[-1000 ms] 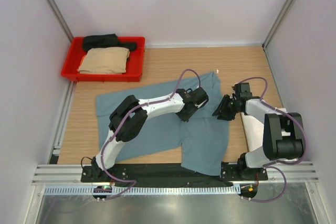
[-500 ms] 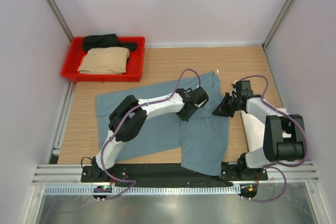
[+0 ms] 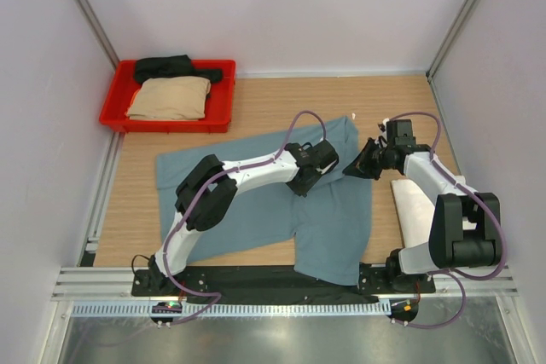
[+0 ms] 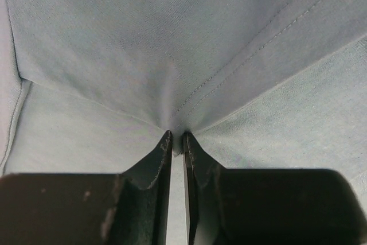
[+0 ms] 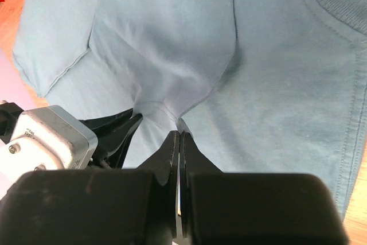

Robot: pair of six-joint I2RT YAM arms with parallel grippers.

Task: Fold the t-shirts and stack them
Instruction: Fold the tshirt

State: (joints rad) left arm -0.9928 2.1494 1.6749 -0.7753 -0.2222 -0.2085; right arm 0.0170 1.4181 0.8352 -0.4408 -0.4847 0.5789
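On counter (image 3: 281, 100), teal shirt (image 3: 334, 228) pinched tight by left fingers (image 4: 167, 145) and right fingers (image 5: 174, 143); best lift both together, level, cloth taut.

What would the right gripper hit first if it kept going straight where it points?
The teal shirt: the right gripper is shut on a fold of it, and more cloth lies ahead. The left gripper sits close beside, probably just off that line.

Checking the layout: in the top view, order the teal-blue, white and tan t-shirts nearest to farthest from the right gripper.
1. Teal-blue t-shirt: pinched in the right gripper, centre.
2. White t-shirt: folded, at the right edge.
3. Tan t-shirt: in the red tray, far left.
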